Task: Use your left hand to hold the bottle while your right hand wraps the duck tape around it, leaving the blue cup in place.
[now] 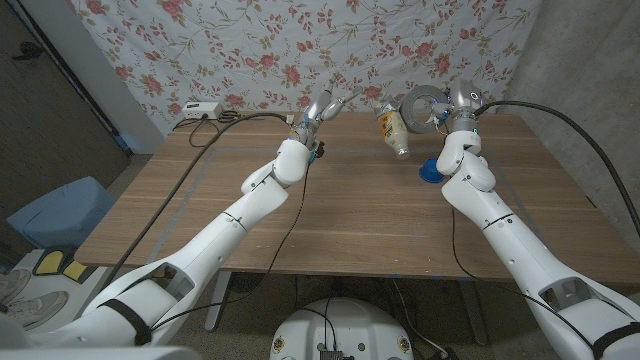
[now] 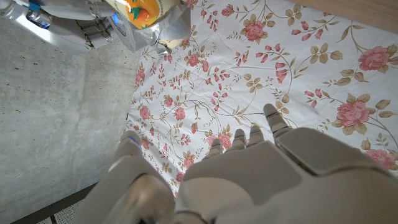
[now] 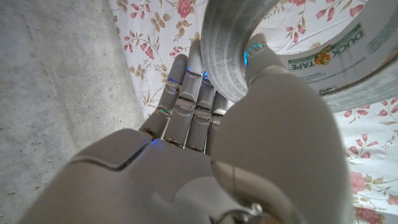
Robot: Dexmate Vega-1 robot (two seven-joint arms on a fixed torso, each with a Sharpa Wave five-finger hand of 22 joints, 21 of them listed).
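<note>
Both arms are coming in from the near corners and reaching to the far side of the bench (image 1: 330, 220). Your right hand (image 1: 458, 104) is gripping the tape (image 1: 424, 101), thumb (image 3: 186, 93) through the roll's core, held up off the bench. Bottle (image 1: 393, 129) is tilted near the far edge, just beside the tape. Your left hand (image 1: 322, 108) is hovering left of the bottle, fingers apart, holding nothing. Cup (image 1: 431, 172) is sitting beside your right forearm.

The bottle (image 1: 394, 128) is tilted at the back, the cup (image 1: 430, 172) on the worktop before it to the right.
</note>
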